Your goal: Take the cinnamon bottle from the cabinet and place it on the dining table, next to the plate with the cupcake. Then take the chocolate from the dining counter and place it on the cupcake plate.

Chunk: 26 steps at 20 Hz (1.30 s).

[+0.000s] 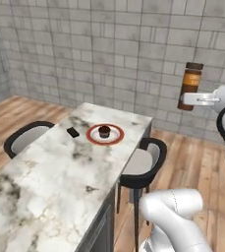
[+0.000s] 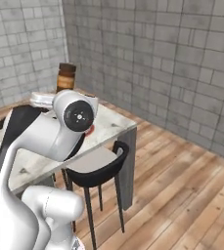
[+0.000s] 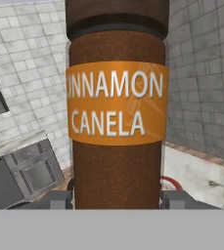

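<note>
Pincer (image 3: 117, 199) clamped on 1 cinnamon bottle (image 1: 190, 85); on dining table (image 1: 50, 187): 1 plate (image 1: 91, 136), 1 cupcake (image 1: 104, 131), 1 chocolate (image 1: 72, 132).

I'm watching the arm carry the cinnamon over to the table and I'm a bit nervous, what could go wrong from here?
1. The gripper holds the cinnamon bottle low on its body, in the air beside the dining table; the tall bottle could tilt or slip.
2. The spot beside the plate is mostly clear, with the chocolate on one side: the cupcake and the chocolate could be knocked.
3. Set down near the table's edge, the bottle could topple off.
</note>
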Available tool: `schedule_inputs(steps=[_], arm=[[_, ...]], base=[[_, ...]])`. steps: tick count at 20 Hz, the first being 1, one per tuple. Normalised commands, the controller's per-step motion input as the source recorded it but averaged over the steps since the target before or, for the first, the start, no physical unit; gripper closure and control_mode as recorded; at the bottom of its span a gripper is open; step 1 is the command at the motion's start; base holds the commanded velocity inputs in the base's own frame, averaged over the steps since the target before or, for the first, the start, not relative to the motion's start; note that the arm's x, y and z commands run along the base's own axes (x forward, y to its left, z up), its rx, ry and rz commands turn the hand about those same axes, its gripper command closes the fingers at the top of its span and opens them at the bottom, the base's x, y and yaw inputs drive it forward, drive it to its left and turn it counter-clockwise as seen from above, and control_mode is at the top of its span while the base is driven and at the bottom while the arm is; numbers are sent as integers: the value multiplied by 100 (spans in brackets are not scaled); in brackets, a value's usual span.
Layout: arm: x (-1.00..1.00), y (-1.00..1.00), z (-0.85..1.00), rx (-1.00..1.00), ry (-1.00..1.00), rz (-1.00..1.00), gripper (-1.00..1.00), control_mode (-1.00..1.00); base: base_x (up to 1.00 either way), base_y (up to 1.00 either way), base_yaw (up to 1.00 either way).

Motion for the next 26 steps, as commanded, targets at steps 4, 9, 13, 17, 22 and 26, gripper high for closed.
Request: schedule_inputs(steps=[4,9,13,17,22,26], arm=[[0,0,0,0,0,0,100,100],[0,0,0,0,0,0,100,100],[0,0,0,0,0,0,100,100],[0,0,0,0,0,0,100,100],[0,0,0,0,0,0,100,100],[0,0,0,0,0,0,100,100]], base=[[48,-36,39],[42,-45,32],[41,-45,31],[35,-53,25],[34,-55,22],[23,-68,12]])
